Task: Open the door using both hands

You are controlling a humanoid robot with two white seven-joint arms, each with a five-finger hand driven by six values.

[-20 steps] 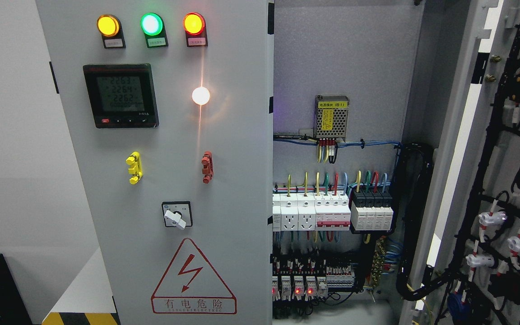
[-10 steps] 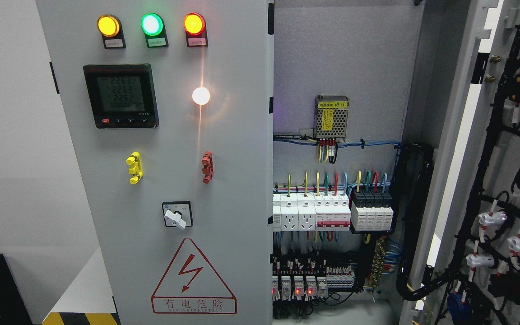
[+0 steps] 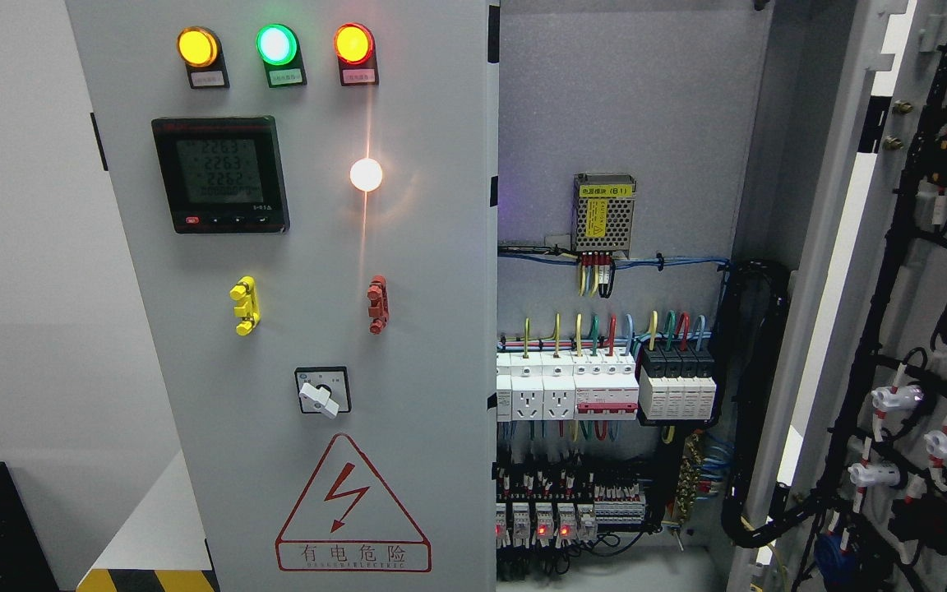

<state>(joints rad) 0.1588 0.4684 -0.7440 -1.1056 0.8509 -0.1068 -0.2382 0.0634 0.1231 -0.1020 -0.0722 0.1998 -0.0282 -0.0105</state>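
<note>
Nothing in view moved; right door (image 3: 893, 247) open.

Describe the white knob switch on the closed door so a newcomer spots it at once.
Start at the closed grey door filling the picture's left half. Go down past the black meter to just above the red warning triangle. The knob switch sits there: a white handle on a black square plate, turned aslant.
</note>
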